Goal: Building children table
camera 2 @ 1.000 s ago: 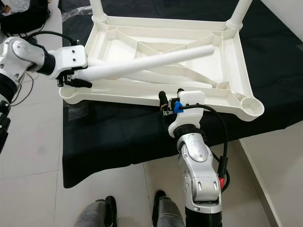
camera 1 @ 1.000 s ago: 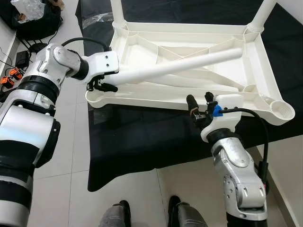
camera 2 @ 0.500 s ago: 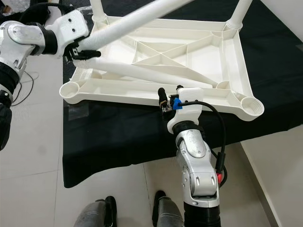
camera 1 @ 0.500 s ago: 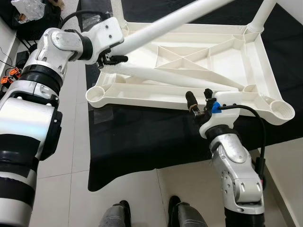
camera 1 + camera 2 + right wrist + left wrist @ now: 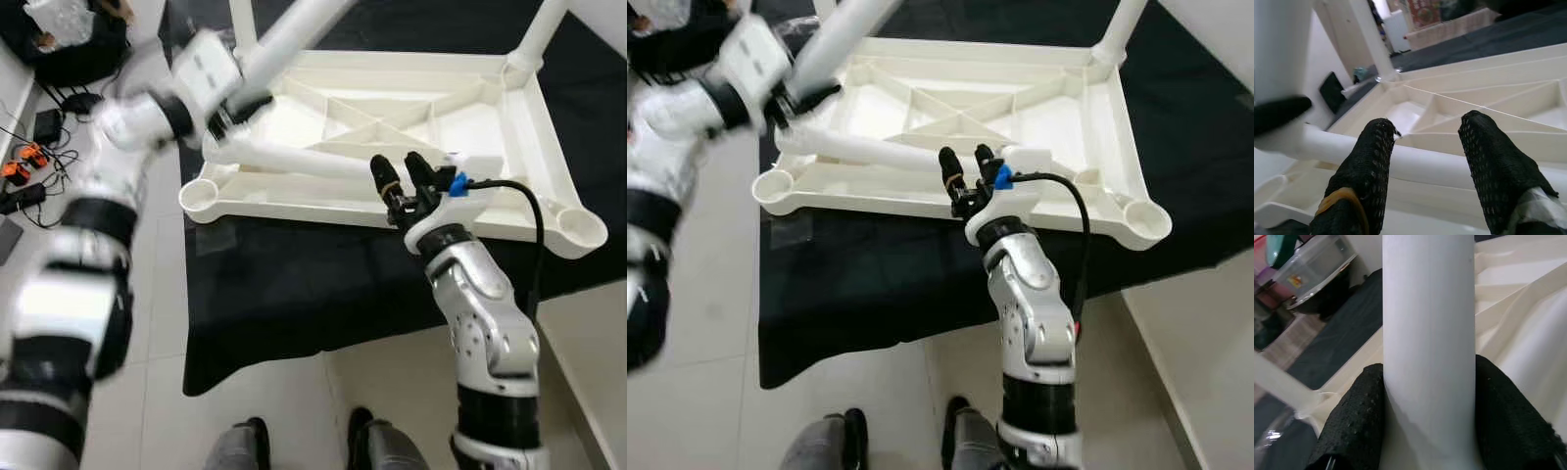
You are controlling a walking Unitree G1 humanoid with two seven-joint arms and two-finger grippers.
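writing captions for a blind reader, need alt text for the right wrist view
The right tool, its two black fingers open, hovers over a loose white table leg lying inside the upside-down white plastic tabletop. Beyond it an attached leg stands at a far corner, with black cloth behind.

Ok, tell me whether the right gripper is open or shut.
Open. The right gripper has its two black fingers spread apart above the loose table leg lying in the upturned tabletop, with nothing clamped between them.
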